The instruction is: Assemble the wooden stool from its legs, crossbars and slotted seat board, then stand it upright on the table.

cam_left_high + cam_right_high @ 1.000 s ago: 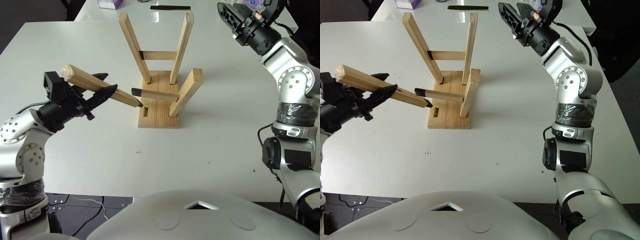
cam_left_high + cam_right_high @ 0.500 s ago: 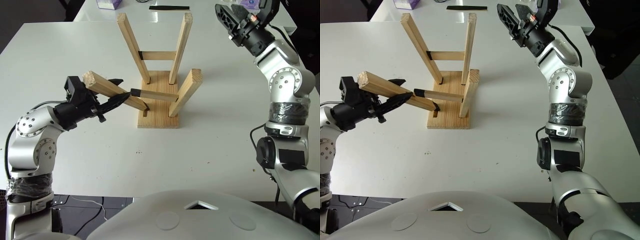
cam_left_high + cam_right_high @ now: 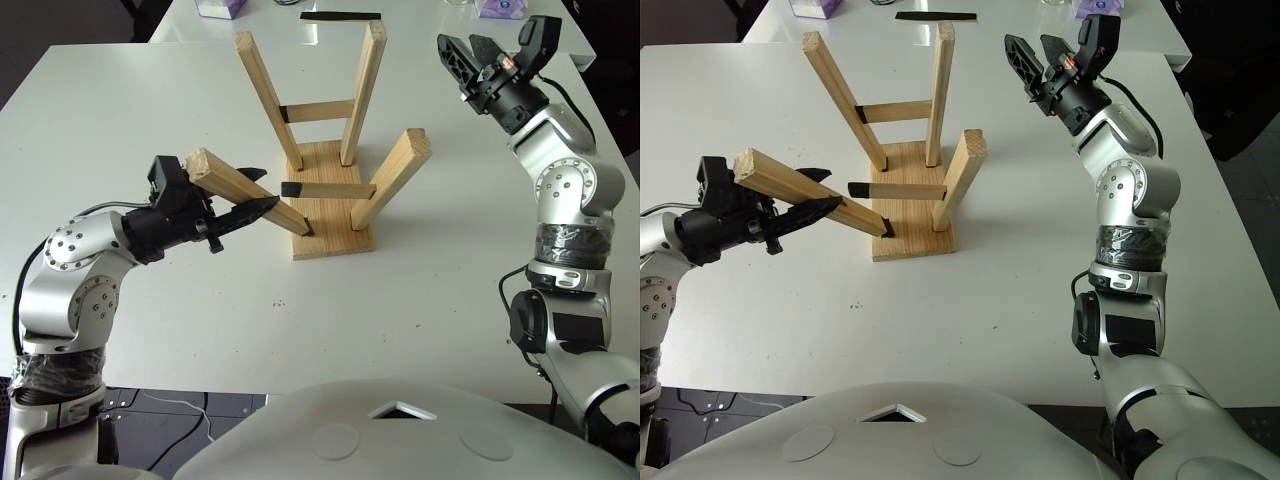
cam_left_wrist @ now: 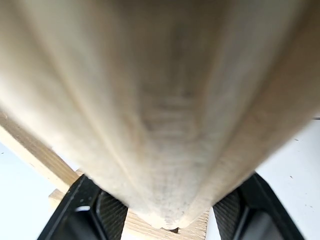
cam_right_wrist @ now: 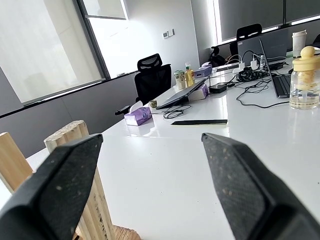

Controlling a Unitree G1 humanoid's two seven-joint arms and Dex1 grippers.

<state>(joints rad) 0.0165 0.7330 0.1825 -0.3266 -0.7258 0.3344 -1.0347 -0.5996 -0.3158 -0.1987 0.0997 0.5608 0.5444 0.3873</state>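
Note:
The slotted seat board (image 3: 335, 238) lies flat at mid-table. Two legs (image 3: 262, 92) stand in its far side, joined by a crossbar (image 3: 320, 110). A third leg (image 3: 392, 178) leans at its right, with a black-tipped crossbar (image 3: 328, 188) sticking out leftward. My left gripper (image 3: 255, 188) is shut on a fourth leg (image 3: 805, 187), held slanted with its lower end at the board's near left corner. That leg (image 4: 165, 100) looms between the black fingers (image 4: 95, 215). My right gripper (image 3: 1055, 50) hangs open and empty above the table's far right, its fingers (image 5: 55, 190) wide apart near a leg top (image 5: 67, 136).
A black strip (image 3: 340, 16) and a purple tissue box (image 3: 220, 8) lie at the table's far edge. White table (image 3: 420, 320) stretches in front of and beside the board. A further desk with a bottle (image 5: 306, 75) stands behind.
My left gripper has carried its leg rightward, to the board's corner. The board, leaning leg and loose crossbar have slid to the right. My right gripper has dropped slightly.

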